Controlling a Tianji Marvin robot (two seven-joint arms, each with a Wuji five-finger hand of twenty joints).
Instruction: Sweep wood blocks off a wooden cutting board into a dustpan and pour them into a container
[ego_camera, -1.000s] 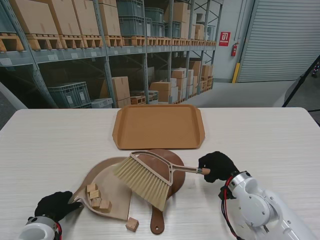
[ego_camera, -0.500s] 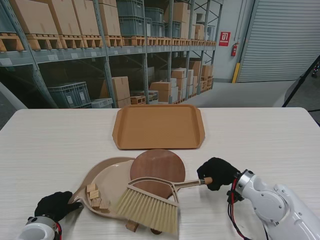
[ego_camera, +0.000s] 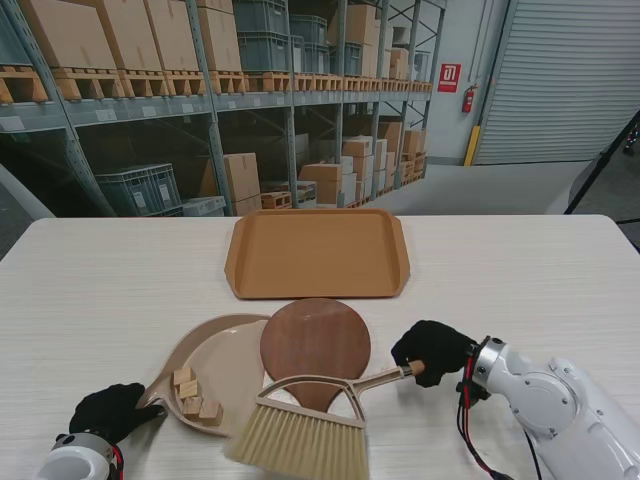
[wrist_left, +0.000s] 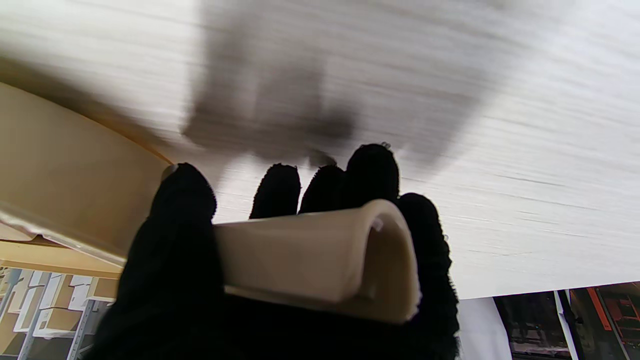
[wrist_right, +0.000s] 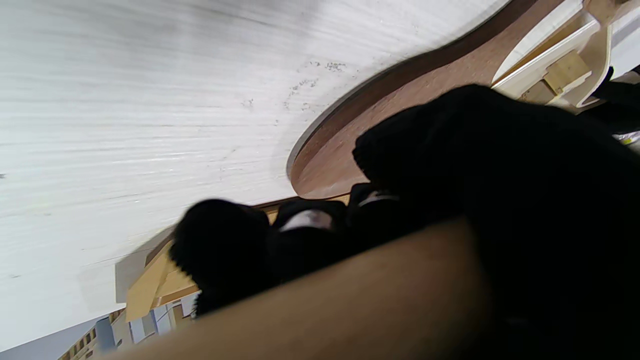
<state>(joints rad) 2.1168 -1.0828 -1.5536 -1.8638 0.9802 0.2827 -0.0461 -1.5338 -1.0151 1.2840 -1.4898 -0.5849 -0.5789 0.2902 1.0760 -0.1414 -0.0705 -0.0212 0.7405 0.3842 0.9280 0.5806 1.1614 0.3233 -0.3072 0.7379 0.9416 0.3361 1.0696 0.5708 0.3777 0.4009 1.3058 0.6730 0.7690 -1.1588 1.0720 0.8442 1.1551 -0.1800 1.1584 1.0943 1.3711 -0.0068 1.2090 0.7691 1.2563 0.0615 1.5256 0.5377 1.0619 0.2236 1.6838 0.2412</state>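
White table: tan wood blocks (ego_camera: 194, 394) in dustpan (ego_camera: 222, 362); left hand (ego_camera: 112, 410) grips it, right hand (ego_camera: 433, 346) brush (ego_camera: 305, 428)

The black-gloved left hand (ego_camera: 112, 410) sits low at my near left, fingers (wrist_left: 277, 187) curled tight around a cream plastic handle (wrist_left: 320, 257), while the black-gloved right hand (ego_camera: 433, 347) grips a slim wooden handle (ego_camera: 385, 378), white forearm angled outward.
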